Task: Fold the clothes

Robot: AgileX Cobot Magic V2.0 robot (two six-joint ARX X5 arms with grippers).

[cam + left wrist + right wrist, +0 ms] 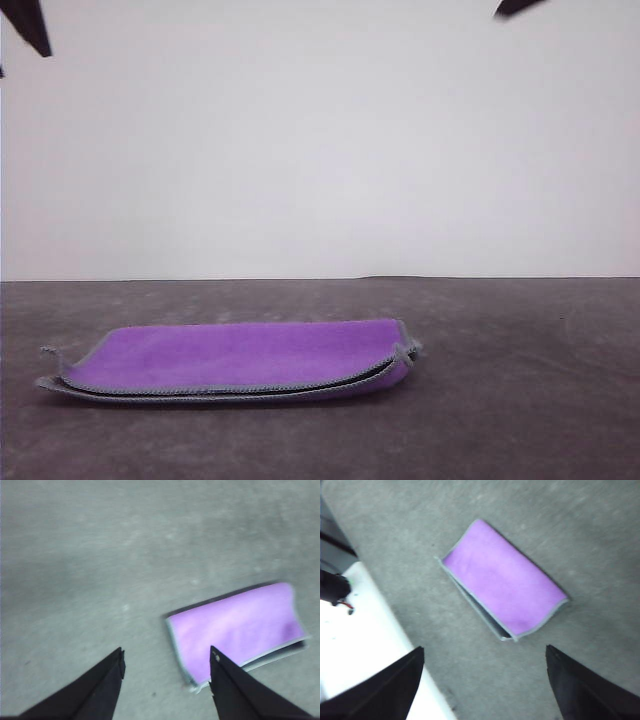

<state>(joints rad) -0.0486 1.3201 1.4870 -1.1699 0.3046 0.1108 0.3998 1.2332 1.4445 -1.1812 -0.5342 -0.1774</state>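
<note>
Now, left to right. Left gripper: raised clear above grey table, jaws spread wide, nothing held; dark tip in upper left corner of front view. Cloth: lower left-centre of front frame, flat on table, folded double, purple face up, grey stitched edging along open near edge, one corner curled up at left end. Well apart from both grippers. Right gripper: also raised above table, jaws wide apart, empty; dark tip in upper right corner of front view.
</note>
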